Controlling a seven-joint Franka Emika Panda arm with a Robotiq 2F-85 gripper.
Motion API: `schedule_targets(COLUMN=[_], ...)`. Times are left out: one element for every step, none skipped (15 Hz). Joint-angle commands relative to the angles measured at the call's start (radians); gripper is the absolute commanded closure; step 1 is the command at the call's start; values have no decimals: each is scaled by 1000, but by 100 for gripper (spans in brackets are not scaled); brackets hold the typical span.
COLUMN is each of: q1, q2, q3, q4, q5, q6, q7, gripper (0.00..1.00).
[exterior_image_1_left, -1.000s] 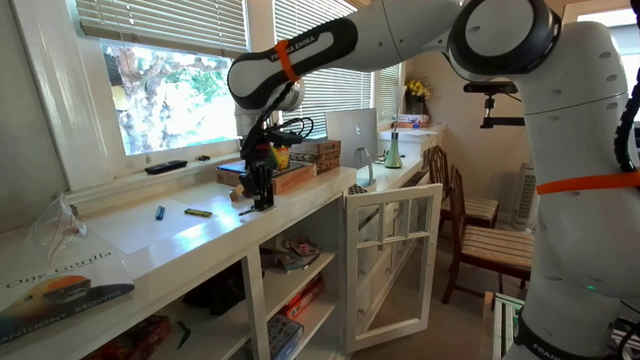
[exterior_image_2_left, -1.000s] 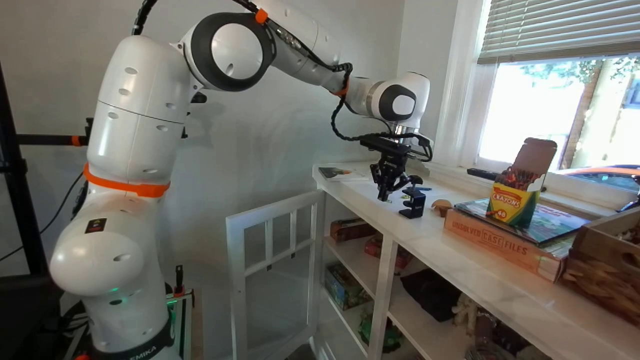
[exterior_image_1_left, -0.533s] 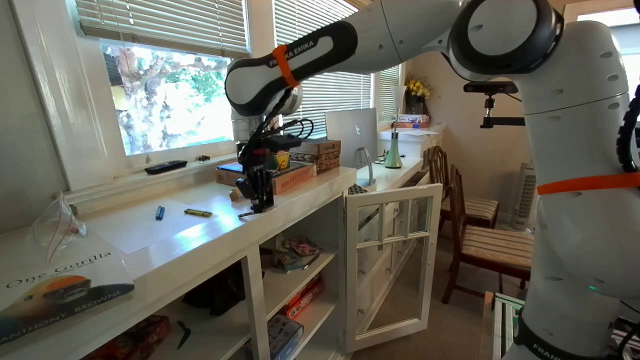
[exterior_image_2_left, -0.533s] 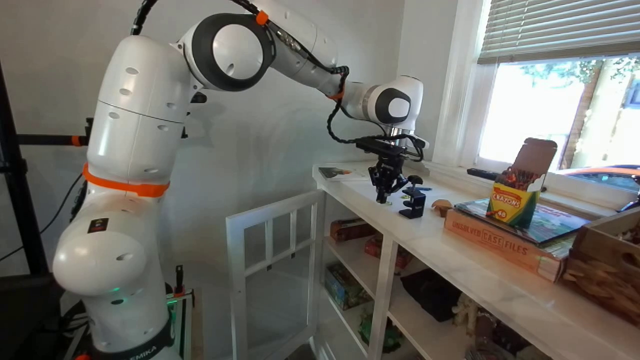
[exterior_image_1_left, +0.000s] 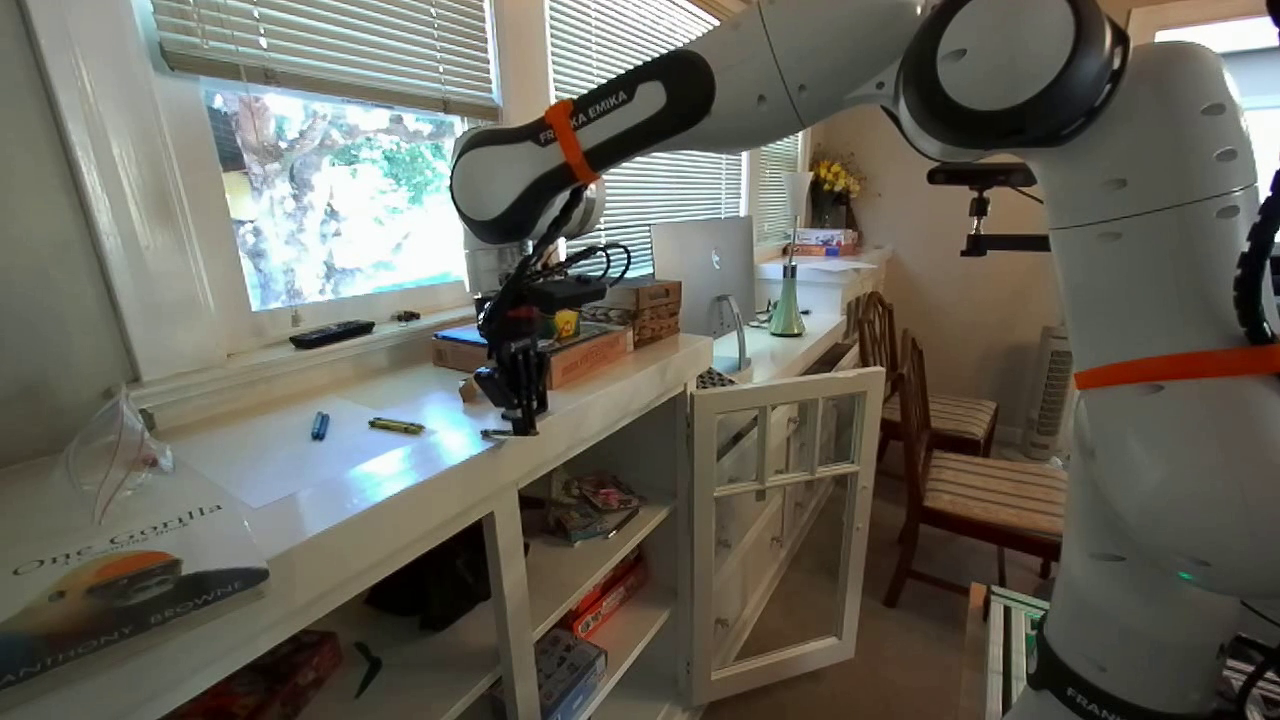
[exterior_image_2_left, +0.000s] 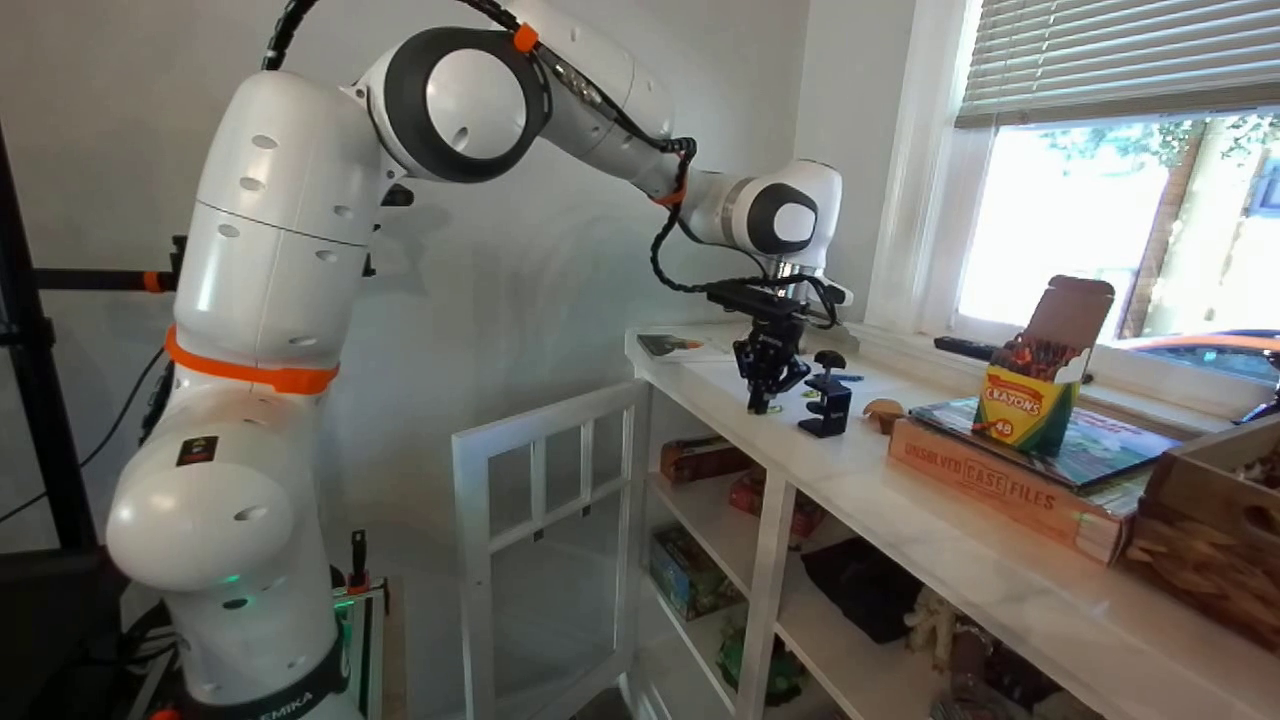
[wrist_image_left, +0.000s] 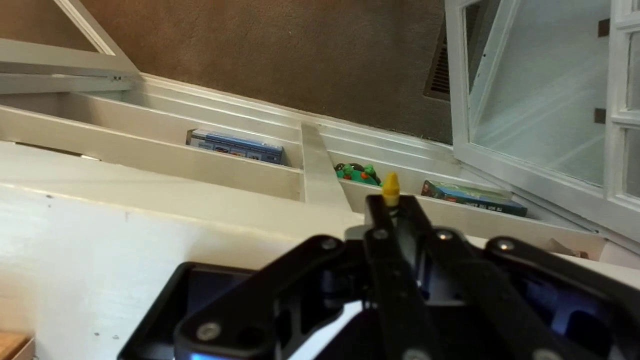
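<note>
Black jaws contrast with a yellow-tipped crayon (wrist_image_left: 391, 189) and a white tabletop (exterior_image_2_left: 865, 472), as a yellow-and-green crayon box (exterior_image_2_left: 1030, 405), an orange "Unsolved Case Files" box (exterior_image_2_left: 985, 485) and a striped tan-and-brown chair seat (exterior_image_1_left: 990, 490) add colour.

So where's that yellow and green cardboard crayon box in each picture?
In an exterior view, the open yellow-and-green cardboard crayon box stands on the right, about halfway down.
In an exterior view, just a yellow bit of the crayon box peeks out near the middle, beside the robot's black metal hand; the rest is blocked.
Wrist view: the crayon box isn't in it.
Landmark: the long white painted cabinet shows in all three views.
</note>
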Motion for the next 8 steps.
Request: schedule_targets(q1=[13,12,12,11,10,10,8,7], q2=[-6,-4,-2,-1,2,4,8,10], q3=[-12,-13,-14,-15,-16,-18,-21,-23], q4=[-53,-58,-61,-66,-66,-65,-59,-55], q5=[-14,-14,-14,-14,-12,-13,-11,-11], q6=[15,15,15,16,15,18,17,17], q7=[32,34,36,39,40,43,45,47], gripper=[97,97,97,97,97,97,97,97])
